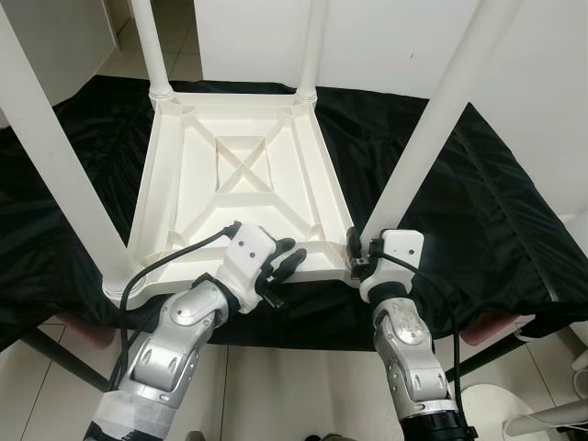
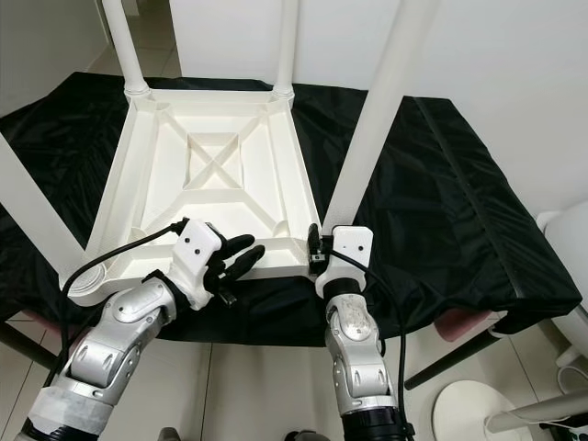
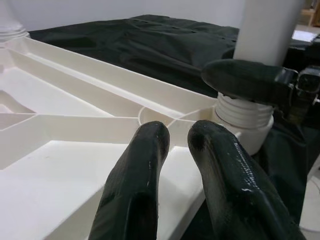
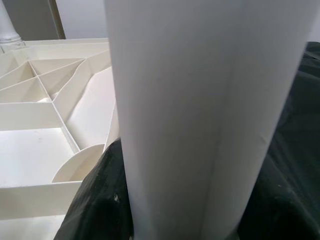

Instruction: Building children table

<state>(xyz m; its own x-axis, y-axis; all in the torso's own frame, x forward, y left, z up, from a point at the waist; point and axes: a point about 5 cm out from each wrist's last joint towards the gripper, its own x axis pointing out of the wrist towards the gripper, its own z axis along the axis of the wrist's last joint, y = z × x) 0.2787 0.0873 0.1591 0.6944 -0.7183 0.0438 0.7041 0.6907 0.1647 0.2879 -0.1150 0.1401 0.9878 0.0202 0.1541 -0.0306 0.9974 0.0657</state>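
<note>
Right wrist view: right gripper [image 1: 353, 254] clamped around table leg [image 4: 195, 115], fingertips hidden; left gripper [image 1: 281, 265] nearly closed, empty.

Black cloth [image 1: 478, 184]: glossy, creased sheet spread over a raised work surface, draping over its near edge and sides, with folds toward the right.

Support legs [image 1: 55, 354]: dark bars angling down to the floor under the cloth at near left; another at near right [image 2: 441, 354].

Floor [image 1: 294, 386]: pale tiles with thin joints, visible below the near edge and again at far left.

Wall [image 1: 533, 83]: plain white, behind and to the right.

White round object [image 2: 469, 409]: on the floor at lower right, partly cut off by the frame; identity unclear.
</note>
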